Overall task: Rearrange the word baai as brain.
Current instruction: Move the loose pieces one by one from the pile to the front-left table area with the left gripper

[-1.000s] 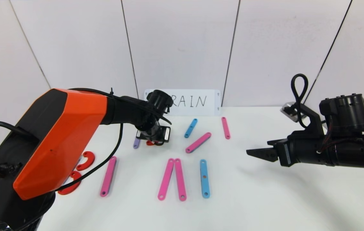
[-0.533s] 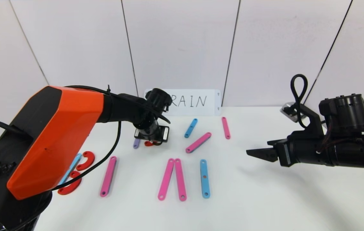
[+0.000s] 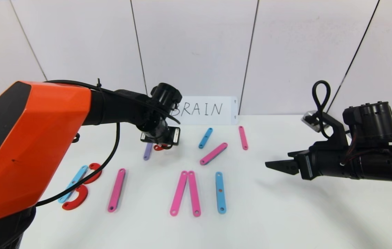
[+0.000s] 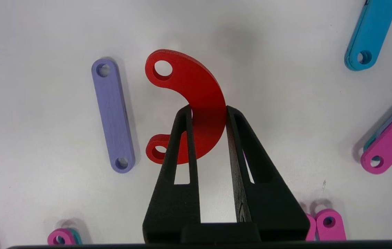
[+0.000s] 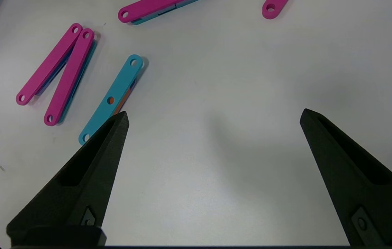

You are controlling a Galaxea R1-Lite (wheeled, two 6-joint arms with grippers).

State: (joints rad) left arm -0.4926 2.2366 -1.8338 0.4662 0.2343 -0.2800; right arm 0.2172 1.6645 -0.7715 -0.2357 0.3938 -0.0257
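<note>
the left gripper (image 4: 209,112) is clamped on a red crescent (image 4: 196,100) (its 2 fingers pinch the curve's middle), bare table (image 4: 43,193) beneath. just beside it lies a purple bar (image 4: 112,116). farther off, the right gripper (image 5: 213,117) hovers spread wide, holding nothing.

Robot test lab, white table (image 3: 285,214) strewn with coloured bars and crescents, plain white panelled wall (image 3: 192,48), handwritten card (image 3: 204,109)

The red crescent (image 4: 196,100) looks like matt, smooth plastic, as does the purple bar (image 4: 112,114). The left tool (image 4: 209,110) is black matt plastic with a faint grain. The white counter (image 5: 234,155) is smooth, slightly sheeny.
</note>
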